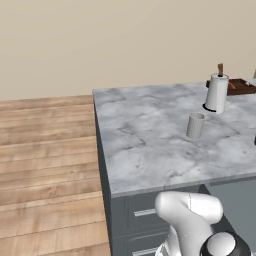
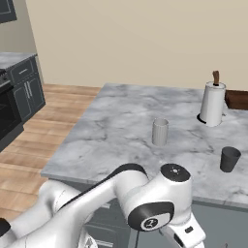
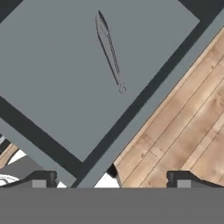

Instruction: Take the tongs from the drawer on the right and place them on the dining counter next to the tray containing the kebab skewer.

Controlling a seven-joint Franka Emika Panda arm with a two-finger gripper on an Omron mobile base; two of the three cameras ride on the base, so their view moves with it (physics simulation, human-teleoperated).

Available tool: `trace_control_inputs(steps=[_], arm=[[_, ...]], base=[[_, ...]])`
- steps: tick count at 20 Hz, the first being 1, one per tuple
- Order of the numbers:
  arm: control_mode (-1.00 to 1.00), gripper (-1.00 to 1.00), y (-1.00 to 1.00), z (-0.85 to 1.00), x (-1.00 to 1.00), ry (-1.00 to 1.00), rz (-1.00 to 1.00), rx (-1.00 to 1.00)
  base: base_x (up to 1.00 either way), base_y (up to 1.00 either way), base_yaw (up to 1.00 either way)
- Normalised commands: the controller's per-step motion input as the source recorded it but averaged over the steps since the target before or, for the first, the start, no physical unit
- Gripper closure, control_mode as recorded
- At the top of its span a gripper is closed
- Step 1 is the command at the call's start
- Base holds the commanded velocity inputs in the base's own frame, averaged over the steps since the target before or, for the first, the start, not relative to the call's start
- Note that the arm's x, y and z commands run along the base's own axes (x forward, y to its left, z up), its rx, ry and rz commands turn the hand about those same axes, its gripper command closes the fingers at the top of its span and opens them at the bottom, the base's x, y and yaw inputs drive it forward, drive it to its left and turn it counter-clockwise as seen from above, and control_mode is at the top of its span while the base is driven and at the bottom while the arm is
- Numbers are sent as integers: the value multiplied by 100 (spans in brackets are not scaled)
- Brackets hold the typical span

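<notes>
Above a wooden floor, the drawer stands pulled out. The tongs lie on its grey bottom, well ahead of the claw, whose fingers stand wide apart, holding nothing

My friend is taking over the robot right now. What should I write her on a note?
Tool: open, holding nothing, hanging above the open drawer.
Tongs: lying flat on the drawer's grey floor, untouched.
Dining counter: marble top carries a paper-towel roll, a grey cup and a dark cup.
Tray: at the far right of the counter, behind the roll; what lies in it can't be made out.
Done: drawer is open, tool is over it.
Left: go down, grip the tongs, lift them out, lay them on the counter beside the tray.
</notes>
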Motion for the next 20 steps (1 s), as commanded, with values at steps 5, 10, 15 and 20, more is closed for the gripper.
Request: trace_control_inputs(steps=[5,10,15,20], arm=[[-100,-100,1,-15,12,-15,10,6],[-100,-100,6,-16,19,0,1,-8],[-100,-100,0,-36,22,0,5,-9],[-100,-100,0,-52,19,1,4,-2]], base=[[0,0,0],[0,0,0],[0,0,0],[0,0,0]])
